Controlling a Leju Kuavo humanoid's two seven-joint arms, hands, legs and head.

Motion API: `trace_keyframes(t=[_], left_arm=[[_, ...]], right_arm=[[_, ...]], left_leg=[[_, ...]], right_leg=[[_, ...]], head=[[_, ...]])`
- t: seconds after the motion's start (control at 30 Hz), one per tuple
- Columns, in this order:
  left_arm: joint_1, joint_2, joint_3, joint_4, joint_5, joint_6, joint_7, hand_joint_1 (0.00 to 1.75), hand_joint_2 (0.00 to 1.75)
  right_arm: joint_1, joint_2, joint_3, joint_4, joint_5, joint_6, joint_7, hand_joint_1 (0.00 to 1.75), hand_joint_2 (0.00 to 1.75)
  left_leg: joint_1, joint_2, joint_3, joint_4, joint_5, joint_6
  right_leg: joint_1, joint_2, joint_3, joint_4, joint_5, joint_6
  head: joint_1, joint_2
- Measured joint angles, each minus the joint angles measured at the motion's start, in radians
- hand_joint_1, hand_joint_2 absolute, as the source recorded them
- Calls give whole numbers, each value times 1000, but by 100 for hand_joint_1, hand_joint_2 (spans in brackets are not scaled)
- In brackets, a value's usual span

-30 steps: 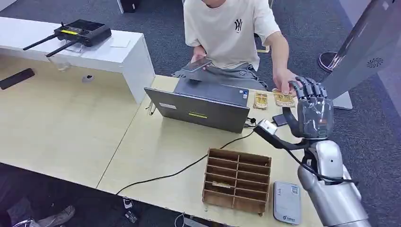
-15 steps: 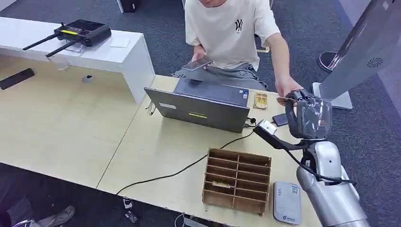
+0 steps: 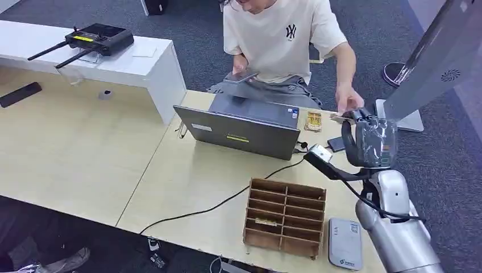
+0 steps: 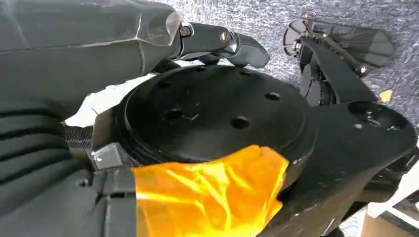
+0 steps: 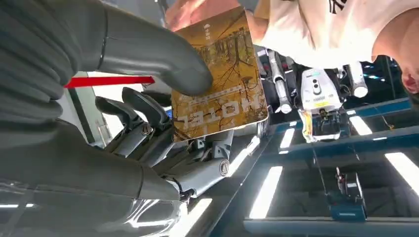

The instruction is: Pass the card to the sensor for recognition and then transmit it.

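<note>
The card [image 5: 220, 84], yellow-brown with a tree pattern and lettering, is pinched in the robot's right hand [image 3: 369, 139], the thick grey thumb [image 5: 148, 54] pressing across its face and the darker fingers [image 5: 136, 111] behind it. From above, the card's edge [image 3: 339, 119] pokes out of the hand toward the far side, raised over the right end of the table [image 3: 187, 176]. A person [image 3: 281, 40] in a white T-shirt sits at the far side; one of their hands [image 3: 348, 99] hangs just beside the card, the other holds a phone [image 3: 240, 75]. A second card [image 3: 313, 120] lies flat on the table next to the open laptop [image 3: 244, 128]. Nearer, a wooden slotted rack [image 3: 285, 216] stands on the table with a grey card reader [image 3: 344, 243] just right of it. A black cable [image 3: 221, 202] snakes from the laptop off the near edge. Far left, a black remote controller sits on a white bench [image 3: 142, 65]. The left hand [image 4: 74, 54] hangs low over grey carpet, open and loose.
</note>
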Motion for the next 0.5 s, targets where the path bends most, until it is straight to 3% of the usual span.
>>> trace_keyframes(t=[0.17,0.5], left_arm=[[-1,1,0,-1,10,4,-4,0,175],[1,4,0,-8,26,19,-18,0,175]], right_arm=[[28,6,-20,-41,-127,22,-19,175,175],[141,28,-149,-205,-434,100,-92,175,175]], left_leg=[[0,-1,0,0,0,0],[0,-1,-1,0,0,0]], right_leg=[[0,-1,0,0,0,0],[0,-1,0,0,0,0]], head=[[0,0],[0,0]])
